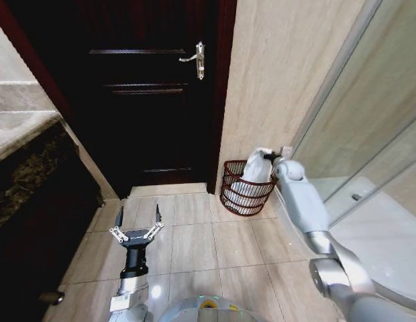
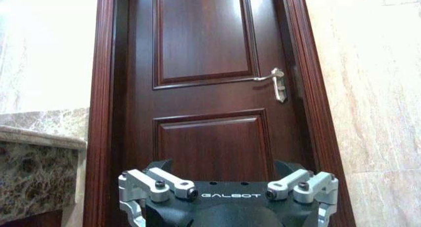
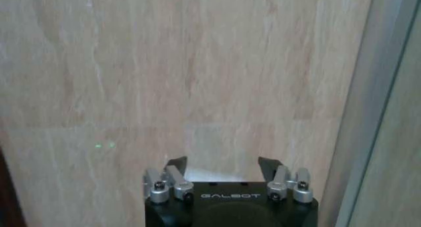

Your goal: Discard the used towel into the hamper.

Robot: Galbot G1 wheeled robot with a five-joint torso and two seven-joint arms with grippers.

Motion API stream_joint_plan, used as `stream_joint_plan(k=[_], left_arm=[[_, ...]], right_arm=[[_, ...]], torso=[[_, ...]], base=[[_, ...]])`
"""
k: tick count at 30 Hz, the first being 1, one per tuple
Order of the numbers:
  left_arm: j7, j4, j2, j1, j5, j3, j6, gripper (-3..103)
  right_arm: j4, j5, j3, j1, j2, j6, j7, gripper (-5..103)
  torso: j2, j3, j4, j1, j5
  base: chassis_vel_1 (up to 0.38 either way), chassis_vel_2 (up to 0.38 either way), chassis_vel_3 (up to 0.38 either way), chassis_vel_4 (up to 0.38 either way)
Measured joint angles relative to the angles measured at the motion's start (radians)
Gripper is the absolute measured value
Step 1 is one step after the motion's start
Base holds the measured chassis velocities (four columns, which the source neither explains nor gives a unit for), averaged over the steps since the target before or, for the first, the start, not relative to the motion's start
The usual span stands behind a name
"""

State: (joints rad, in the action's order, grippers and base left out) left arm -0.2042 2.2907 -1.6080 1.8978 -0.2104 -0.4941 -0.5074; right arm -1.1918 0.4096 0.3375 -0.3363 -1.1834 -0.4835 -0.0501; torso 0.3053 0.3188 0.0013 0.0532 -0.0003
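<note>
The used towel (image 1: 256, 169), a white bundle, sits in the hamper (image 1: 243, 196), its top heaped above the rim. The reddish-brown openwork hamper stands on the tiled floor (image 1: 194, 241) against the beige wall (image 1: 275, 80), just beside the dark wooden door (image 1: 151, 100), at about one o'clock from the robot in the head view.

The right gripper (image 1: 280, 155) is at the end of the outstretched right arm, at roughly two o'clock from the hamper's centre, right by the towel's top and close to the wall. From the head view I cannot tell whether it touches the cloth. In the right wrist view its fingers (image 3: 174, 164) stand apart with a bit of the white towel showing low between them and nothing held.

The left gripper (image 1: 137, 218) hangs over the floor tiles well apart from the hamper, at about eight o'clock from it, its fingers spread wide and holding nothing; its wrist camera faces the door and the door handle (image 2: 276, 81).

Judging by how things lie, the drop looks done: the towel is inside and the right gripper is unloaded. What seems left is drawing the right arm clear.
</note>
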Motion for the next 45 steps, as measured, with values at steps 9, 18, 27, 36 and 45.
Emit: stream_joint_plan(k=[9,18,27,36,45], left_arm=[[-0.002,-0.016,0.0,-0.012,0.002,0.003,-0.001,100],[-0.011,-0.018,0.0,-0.021,0.02,0.001,0.01,100],[-0.049,-0.032,0.0,-0.039,0.048,0.018,0.065,100],[-0.06,-0.092,0.0,-0.07,0.108,0.012,0.116,100],[-0.091,-0.114,0.0,-0.099,0.129,0.006,0.141,100]], right_arm=[[0.092,0.002,-0.032,-0.041,-0.001,-0.024,0.095,100],[-0.176,0.11,0.042,-0.163,0.026,0.049,-0.004,100],[-0.764,0.03,0.166,-0.629,0.041,0.126,-0.058,100],[-0.967,-0.038,0.323,-1.033,0.012,0.173,-0.011,100],[-1.024,-0.103,0.365,-1.18,-0.052,0.275,-0.004,100]], torso=[[0.0,0.001,0.0002,0.001,0.0016],[0.0,0.001,0.0003,0.0,0.0002],[0.001,0.001,0.0,0.0,0.0007],[0.001,0.001,-0.0002,0.0,0.0003],[0.001,0.001,0.0002,0.0,0.0003]], base=[[0.0,0.0,0.0,0.0],[0.0,0.0,0.0,0.0],[0.0,0.0,0.0,0.0],[0.0,0.0,0.0,0.0],[0.0,0.0,0.0,0.0]])
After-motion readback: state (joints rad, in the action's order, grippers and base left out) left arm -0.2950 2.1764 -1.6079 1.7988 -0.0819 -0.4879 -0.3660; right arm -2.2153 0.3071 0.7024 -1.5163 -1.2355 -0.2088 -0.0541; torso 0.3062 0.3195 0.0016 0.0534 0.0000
